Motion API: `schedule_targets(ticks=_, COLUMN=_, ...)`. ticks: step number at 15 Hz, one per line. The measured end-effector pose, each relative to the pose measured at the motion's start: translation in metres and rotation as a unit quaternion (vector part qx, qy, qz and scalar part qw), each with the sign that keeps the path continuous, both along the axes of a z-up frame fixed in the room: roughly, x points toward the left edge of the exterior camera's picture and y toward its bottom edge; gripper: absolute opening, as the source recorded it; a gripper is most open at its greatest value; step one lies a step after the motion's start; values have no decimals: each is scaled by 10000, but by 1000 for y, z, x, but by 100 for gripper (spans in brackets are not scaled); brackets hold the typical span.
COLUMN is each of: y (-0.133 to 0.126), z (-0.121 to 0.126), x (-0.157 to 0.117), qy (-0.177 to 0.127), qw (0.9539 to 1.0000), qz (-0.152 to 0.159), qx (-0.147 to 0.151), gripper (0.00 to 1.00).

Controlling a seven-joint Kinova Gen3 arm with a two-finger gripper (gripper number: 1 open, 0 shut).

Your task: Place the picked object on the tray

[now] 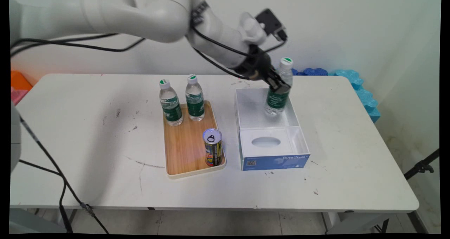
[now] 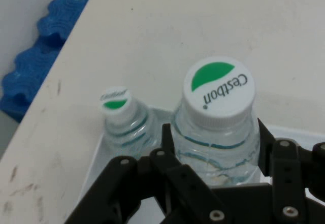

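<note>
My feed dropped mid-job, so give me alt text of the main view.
The gripper grips a water bottle upright at the far end of an open white box. Left of it, a wooden tray carries two more bottles at its far end and a drink can at its near right corner.

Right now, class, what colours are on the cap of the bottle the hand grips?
White with a green patch, clearest in the hand view: clear plastic water bottle's cap.

I see the scene bright and evenly lit from above. The table [image 1: 88, 133] gives a soft shadow of the arm on its left part. The hand view is a little soft, and the bottle cap [image 2: 219, 89] is slightly overexposed.
</note>
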State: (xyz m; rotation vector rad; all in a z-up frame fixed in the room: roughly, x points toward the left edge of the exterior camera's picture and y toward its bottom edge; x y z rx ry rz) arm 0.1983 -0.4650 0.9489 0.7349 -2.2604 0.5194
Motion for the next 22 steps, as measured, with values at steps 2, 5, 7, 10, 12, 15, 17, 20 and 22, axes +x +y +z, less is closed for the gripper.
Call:
schedule_targets(ticks=2, y=12, z=12, x=27, qy=-62, qw=10000, qz=-15, qx=-7, gripper=0)
schedule_targets(ticks=5, y=30, z=21, x=68, qy=-170, qw=9998, qz=-17, qx=29, gripper=0)
schedule_targets(ticks=7, y=41, z=22, x=93, qy=-231, qw=9997, qz=-21, qx=75, gripper=0)
schedule_targets(ticks=10, y=57, z=18, x=125, qy=-281, qw=9995, qz=-25, qx=158, gripper=0)
schedule_targets(ticks=12, y=66, z=12, x=141, qy=-292, qw=9993, qz=-55, qx=215, gripper=0)
schedule_targets(ticks=15, y=76, z=-2, x=161, qy=-326, qw=9990, qz=-108, qx=291, gripper=0)
schedule_targets(ticks=17, y=82, z=-13, x=173, qy=-364, qw=9987, qz=-126, qx=339, gripper=0)
schedule_targets(ticks=20, y=88, z=-29, x=187, qy=-426, qw=9982, qz=-130, qx=395, gripper=0)
schedule_targets(ticks=22, y=91, z=-39, x=194, qy=-457, qw=9979, qz=-135, qx=430, gripper=0)
